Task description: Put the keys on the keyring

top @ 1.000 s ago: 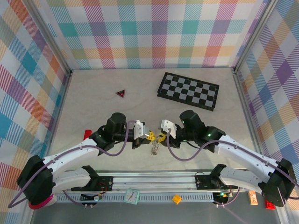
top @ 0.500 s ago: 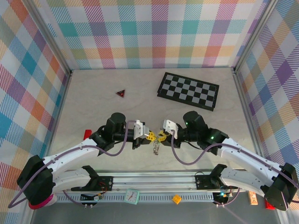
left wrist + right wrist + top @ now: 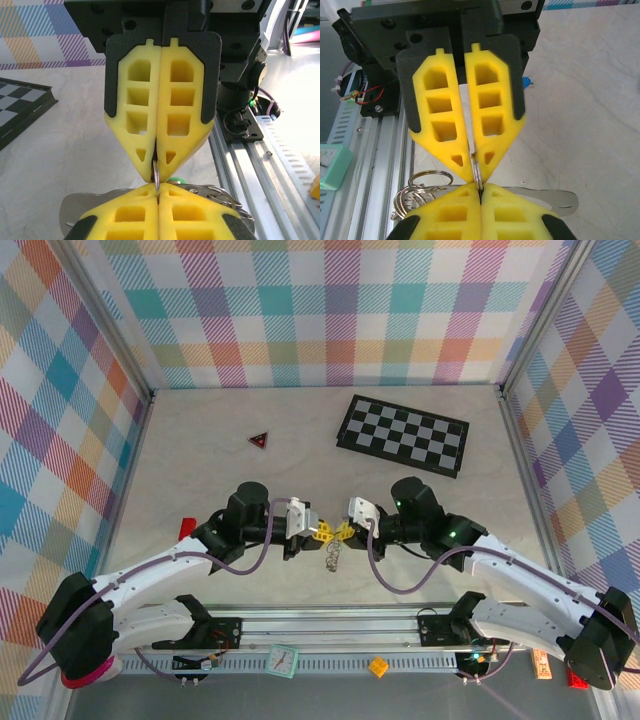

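Observation:
My left gripper [image 3: 322,532] and right gripper [image 3: 345,532] meet tip to tip above the table's near middle. Both are shut on one thin ring of the keyring [image 3: 332,555], whose silvery links hang below them. In the left wrist view my left gripper [image 3: 159,187] pinches the ring [image 3: 156,172] edge-on, facing the right gripper [image 3: 157,167]. A green key head [image 3: 175,179] peeks out just behind, beside chain loops [image 3: 225,195]. In the right wrist view my right gripper [image 3: 480,187] holds the same ring [image 3: 477,172], with the loops [image 3: 420,192] at the left. The blue key is hidden.
A red triangle [image 3: 260,440] and a chessboard [image 3: 403,435] lie toward the back. A small red piece [image 3: 186,528] sits at the left. The metal rail [image 3: 330,625] runs along the near edge, in front of the hanging links. A flat metal tab [image 3: 555,197] sticks out beside the fingers.
My right gripper has closed its jaws onto the ring and shifted slightly. The left gripper stays in place, still pinching the ring.

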Controlling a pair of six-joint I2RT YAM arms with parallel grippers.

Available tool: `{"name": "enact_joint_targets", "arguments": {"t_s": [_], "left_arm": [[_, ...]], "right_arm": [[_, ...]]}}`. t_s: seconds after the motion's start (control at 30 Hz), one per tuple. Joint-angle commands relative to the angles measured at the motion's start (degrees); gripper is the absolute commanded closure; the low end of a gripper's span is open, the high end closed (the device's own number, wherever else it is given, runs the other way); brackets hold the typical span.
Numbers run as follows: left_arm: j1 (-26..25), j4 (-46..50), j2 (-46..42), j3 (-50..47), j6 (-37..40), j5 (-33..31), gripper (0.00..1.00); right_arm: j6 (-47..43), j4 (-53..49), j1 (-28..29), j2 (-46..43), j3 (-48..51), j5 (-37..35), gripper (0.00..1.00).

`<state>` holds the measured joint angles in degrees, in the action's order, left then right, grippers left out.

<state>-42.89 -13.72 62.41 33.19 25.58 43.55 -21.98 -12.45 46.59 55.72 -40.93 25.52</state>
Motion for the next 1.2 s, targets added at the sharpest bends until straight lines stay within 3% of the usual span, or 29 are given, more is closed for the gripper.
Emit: {"name": "enact_joint_targets", "arguments": {"t_s": [0.0, 0.27, 0.73, 1.0, 1.17], "left_arm": [[-0.5, -2.1, -0.9, -0.3, -0.3, -0.9, 0.81], [-0.6, 8.1, -0.4, 2.9, 4.0, -3.0, 0.81], [-0.6, 11.4, 2.1, 6.0, 6.4, -1.2, 0.87], [-0.6, 11.5, 1.6, 6.5, 7.0, -0.6, 1.0], [-0.6, 10.0, 1.2, 5.5, 6.4, 0.1, 1.0]], "right_arm": [[-2.3, -1.2, 0.0, 0.0, -1.1, 0.7, 1.0], [-6.2, -11.5, 0.2, 3.0, -6.3, -3.4, 1.0], [-12.1, -20.1, 3.8, 8.3, -15.0, -6.8, 1.0], [-11.8, -21.4, 5.3, 9.7, -17.2, -7.1, 1.0], [-7.1, -15.3, 3.7, 5.3, -12.5, -6.1, 0.76]]}}
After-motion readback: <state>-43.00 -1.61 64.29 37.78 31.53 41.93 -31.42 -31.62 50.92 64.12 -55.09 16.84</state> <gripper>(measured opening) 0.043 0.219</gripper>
